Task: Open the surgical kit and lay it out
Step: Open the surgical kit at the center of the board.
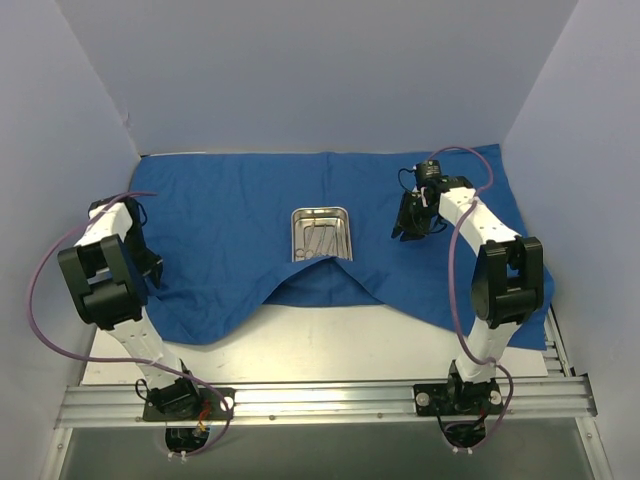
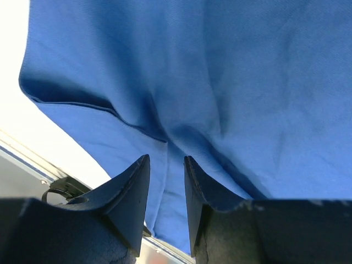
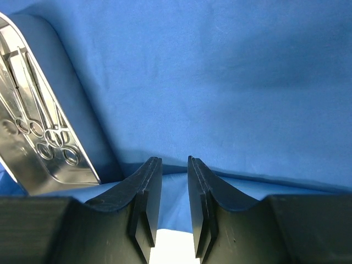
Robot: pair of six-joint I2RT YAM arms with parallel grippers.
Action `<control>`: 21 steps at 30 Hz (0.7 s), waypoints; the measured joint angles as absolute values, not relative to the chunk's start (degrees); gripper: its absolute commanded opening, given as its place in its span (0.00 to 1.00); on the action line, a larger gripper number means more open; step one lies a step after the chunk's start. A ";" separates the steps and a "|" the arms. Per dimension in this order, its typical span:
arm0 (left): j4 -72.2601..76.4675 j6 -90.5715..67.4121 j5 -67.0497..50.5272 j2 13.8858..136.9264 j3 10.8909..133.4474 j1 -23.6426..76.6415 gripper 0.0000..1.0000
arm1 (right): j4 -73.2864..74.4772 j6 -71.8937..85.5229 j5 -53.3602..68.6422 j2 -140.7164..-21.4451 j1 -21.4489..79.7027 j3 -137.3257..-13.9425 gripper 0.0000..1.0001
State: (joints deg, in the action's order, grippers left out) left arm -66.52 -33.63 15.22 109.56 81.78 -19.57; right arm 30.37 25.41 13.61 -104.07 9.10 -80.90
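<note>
- Closest to you is the bare table (image 1: 330,350). The blue cloth (image 1: 230,200) is spread over the far part of it. The cloth's near edge hangs low at the left and right. In the middle it pulls back almost to the tray.
- Your left claw (image 2: 165,162) is over the near left edge of the cloth. Its two fingers are a little apart and hold nothing.
- The steel tray (image 1: 320,211) sits on the cloth in the middle, between your two arms.
- The ring-handled tools (image 3: 41,126) lie side by side in the tray, along its long side.
- Your right claw (image 3: 175,162) is a bit farther back, on the right, low over the cloth. Its fingers are a little apart too, with nothing between them.
- The tray lies to the left of this claw, and it is much closer to it than to the left one. I think your right arm is the one to reach for the tools.
</note>
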 measured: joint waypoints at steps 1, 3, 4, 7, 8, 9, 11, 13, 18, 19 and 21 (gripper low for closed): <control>-66.52 -33.71 15.22 110.00 81.78 -19.51 0.40 | 30.37 25.43 13.61 -104.07 9.13 -80.90 0.26; -66.52 -33.85 15.29 111.04 81.78 -19.46 0.40 | 30.35 25.43 13.61 -104.07 9.13 -80.84 0.26; -66.52 -33.87 15.49 111.53 81.78 -19.46 0.40 | 30.33 25.41 13.61 -104.07 9.13 -80.79 0.25; -66.52 -33.93 15.94 112.68 81.78 -19.46 0.38 | 30.17 25.41 13.61 -104.07 9.13 -80.44 0.24; -66.52 -33.98 16.10 112.95 81.78 -19.46 0.37 | 30.15 25.41 13.61 -104.07 9.13 -80.31 0.24; -66.52 -34.02 16.16 113.03 81.76 -19.46 0.34 | 30.15 25.41 13.61 -104.07 9.13 -80.18 0.24; -66.54 -34.09 16.34 113.08 81.73 -19.46 0.25 | 30.15 25.41 13.61 -104.07 9.13 -80.01 0.23; -66.52 -34.28 16.51 113.08 81.71 -19.46 0.15 | 29.98 25.41 13.63 -104.07 9.13 -79.85 0.23; -66.74 -34.00 17.41 112.36 81.38 -19.46 0.02 | 29.63 25.39 14.02 -104.07 9.13 -79.50 0.22; -67.00 -33.93 17.69 111.85 81.21 -19.46 0.02 | 29.54 25.39 14.09 -104.07 9.13 -79.48 0.22; -67.42 -33.91 18.48 110.26 80.75 -19.46 0.02 | 29.28 25.34 14.50 -104.07 9.13 -79.48 0.22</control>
